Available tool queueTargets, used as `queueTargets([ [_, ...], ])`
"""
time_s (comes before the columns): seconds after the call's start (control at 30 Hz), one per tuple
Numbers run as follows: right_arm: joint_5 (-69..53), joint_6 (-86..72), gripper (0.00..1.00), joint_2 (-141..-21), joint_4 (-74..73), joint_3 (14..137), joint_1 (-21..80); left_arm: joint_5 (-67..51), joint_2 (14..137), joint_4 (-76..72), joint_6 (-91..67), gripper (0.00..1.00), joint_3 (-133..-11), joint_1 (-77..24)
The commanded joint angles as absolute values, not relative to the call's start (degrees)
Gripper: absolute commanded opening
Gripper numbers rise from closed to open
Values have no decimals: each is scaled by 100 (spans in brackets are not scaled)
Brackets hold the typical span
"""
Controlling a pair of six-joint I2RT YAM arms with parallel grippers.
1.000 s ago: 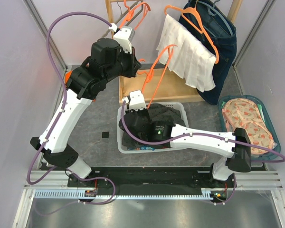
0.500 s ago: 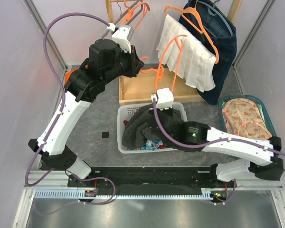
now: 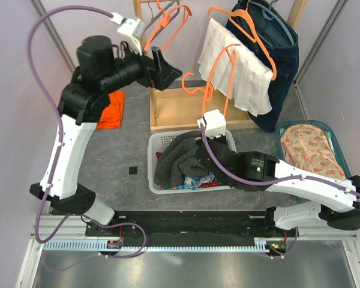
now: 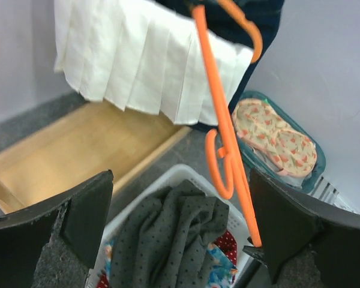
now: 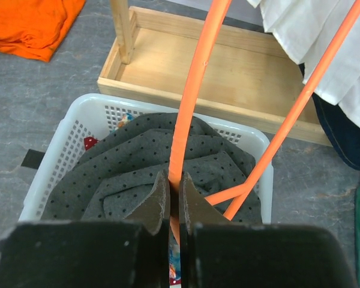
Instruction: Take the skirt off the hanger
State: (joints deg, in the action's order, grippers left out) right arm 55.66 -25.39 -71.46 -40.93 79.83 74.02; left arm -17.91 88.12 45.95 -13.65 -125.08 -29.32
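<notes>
Skirt [image 3: 181,161] first: I see it as a grey dotted heap in the white basket [image 3: 151,171], which stands mid-worktop [image 3: 120,150], just in front of the wooden tray [image 3: 174,111]. It reads as light, soft cloth that will sag, fold and drag rather than slide, so nothing about it is fragile. I would take it by pinching a raised fold near the top of the heap, well away from the orange rod.

It has no clean direction, crumpled as it is. The longer run of the heap goes from the basket's near-left corner toward the middle of its far rim, and the bulk fills most of the basket's width.

The hanger [image 5: 195,90] is held nearly upright above the folds, leaning toward the far edge of the worktop. My right end effector [image 5: 174,180] is pressed together on its rod well above the cloth. The hanger's lower end is not caught in the fabric.

My left end effector [image 3: 165,67] is spread wide and holds nothing, up over the far-left part of the worktop.
</notes>
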Motion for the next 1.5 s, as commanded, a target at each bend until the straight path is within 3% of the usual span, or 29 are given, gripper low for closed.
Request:
queueTargets([
  [0.0, 5117, -2312, 0, -6970, -4017, 8402, 7217, -2258, 8394, 3964, -827, 99, -13375, -2821],
  [0.17, 4089, -2162, 0, -7285, -3973, 9121, 7067, -3305, 8271, 3964, -476, 100, -13676, -2821],
  [0.33, 2264, -2232, 0, -7619, -4051, 10527, 6400, -2200, 8086, 4025, 324, 99, -13597, -2813],
  [0.5, 1101, -2188, 0, -8375, -4367, 11871, 5319, -1907, 7814, 4069, 1221, 100, -13273, -2821],
  [0.77, -1675, -3066, 0, -9421, -3982, 12647, 3518, -1494, 7401, 4078, 1582, 99, -12499, -2813],
  [1.47, -3507, -4728, 0, -10748, -2259, 13640, 1925, -1520, 6935, 4113, 1608, 98, -11216, -2821],
])
